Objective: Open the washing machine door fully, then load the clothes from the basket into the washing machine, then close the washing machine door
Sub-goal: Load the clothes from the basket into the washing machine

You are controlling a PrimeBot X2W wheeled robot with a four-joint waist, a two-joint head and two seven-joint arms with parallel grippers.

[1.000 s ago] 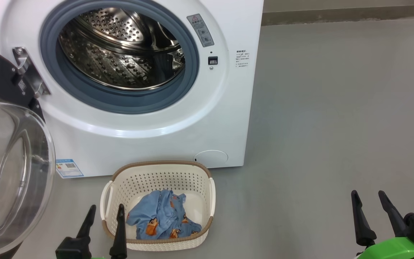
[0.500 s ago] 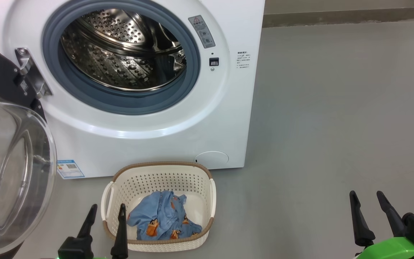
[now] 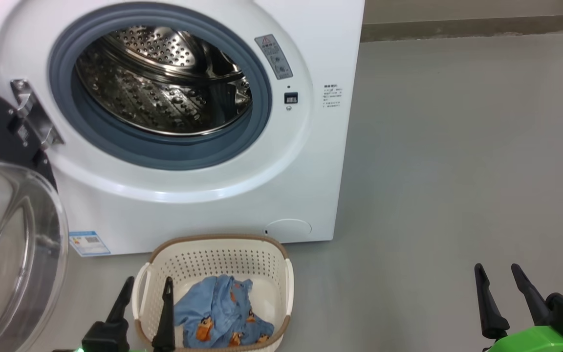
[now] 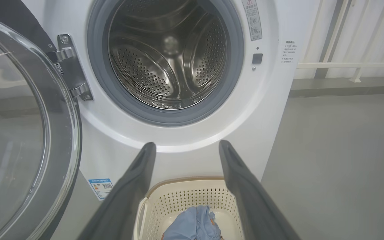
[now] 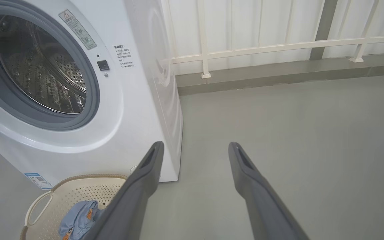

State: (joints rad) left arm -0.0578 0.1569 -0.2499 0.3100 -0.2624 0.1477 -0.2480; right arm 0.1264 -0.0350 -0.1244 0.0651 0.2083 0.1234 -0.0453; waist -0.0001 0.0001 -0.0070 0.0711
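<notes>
Before us stands the washing machine (image 3: 203,205), and the basket (image 3: 218,238) sits on the floor (image 3: 433,171) just in front of its lower panel. The clothes (image 3: 218,313) lie in the basket, toward its near side. The washing machine door (image 3: 12,244) hangs swung out on the machine's left, hinged beside the drum (image 3: 164,83) opening. Our left gripper (image 3: 149,279) is at the basket's near left corner, and our right gripper (image 3: 496,267) is well apart to the right, over the floor.
</notes>
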